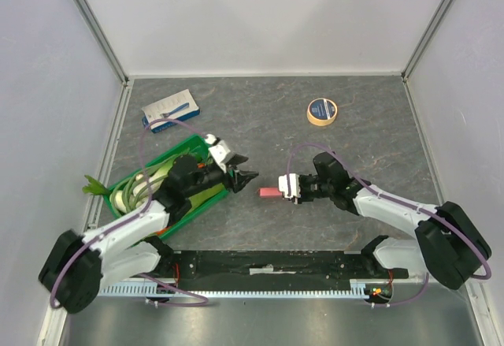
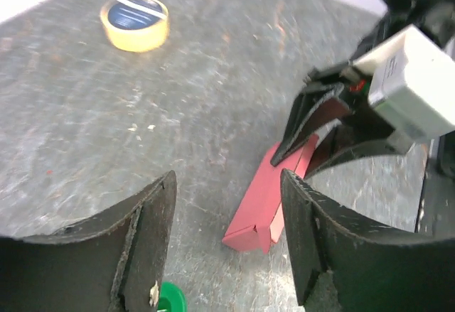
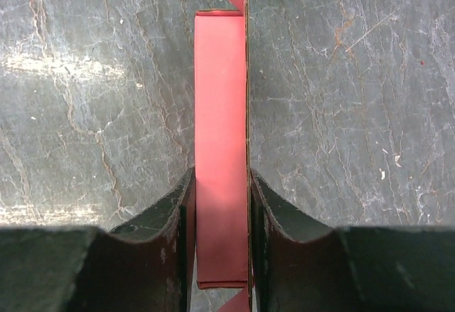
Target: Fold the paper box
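Grey stone-patterned tabletop (image 1: 268,117) is enclosed by white walls. At the left, a green plastic crate (image 1: 198,202) is seen, filled with pale green vegetables (image 1: 132,191); the left arm reaches across it. A pink-salmon long rectangular card box (image 1: 270,192) is found near the middle of the tabletop, an end flap sticking out. It is pinched along its long sides by the right claw (image 3: 222,180). The left claw (image 1: 242,167) is spread, nothing held, just beside the box's free end. A blue-and-white flat package (image 1: 170,110) and a yellow tape roll (image 1: 322,111) are set further back.
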`<state>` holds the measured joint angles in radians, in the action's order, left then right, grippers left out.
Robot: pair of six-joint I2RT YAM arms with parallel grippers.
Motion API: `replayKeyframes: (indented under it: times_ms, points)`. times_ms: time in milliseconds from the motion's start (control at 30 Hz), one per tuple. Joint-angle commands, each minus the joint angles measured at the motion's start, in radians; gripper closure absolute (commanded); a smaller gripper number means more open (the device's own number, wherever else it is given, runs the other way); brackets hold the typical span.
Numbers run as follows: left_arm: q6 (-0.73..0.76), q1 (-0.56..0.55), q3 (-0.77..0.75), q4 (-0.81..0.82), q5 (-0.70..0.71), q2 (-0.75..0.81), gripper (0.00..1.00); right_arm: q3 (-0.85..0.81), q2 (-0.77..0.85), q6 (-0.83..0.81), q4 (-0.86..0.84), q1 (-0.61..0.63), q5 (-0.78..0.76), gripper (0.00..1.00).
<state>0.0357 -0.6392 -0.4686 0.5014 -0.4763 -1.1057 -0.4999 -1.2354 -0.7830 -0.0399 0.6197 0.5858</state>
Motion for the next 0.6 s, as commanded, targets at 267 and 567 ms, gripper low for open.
replayKeyframes:
  times_ms: [267, 567]
  points:
    - [-0.324, -0.004, -0.128, -0.333, 0.292, 0.009, 0.47, -0.161, -0.124, 0.033, 0.147, -0.008, 0.009, 0.71]
    - [-0.142, -0.079, -0.096, -0.268, 0.262, -0.020, 0.56, -0.256, -0.225, 0.039, 0.218, -0.029, 0.025, 0.72]
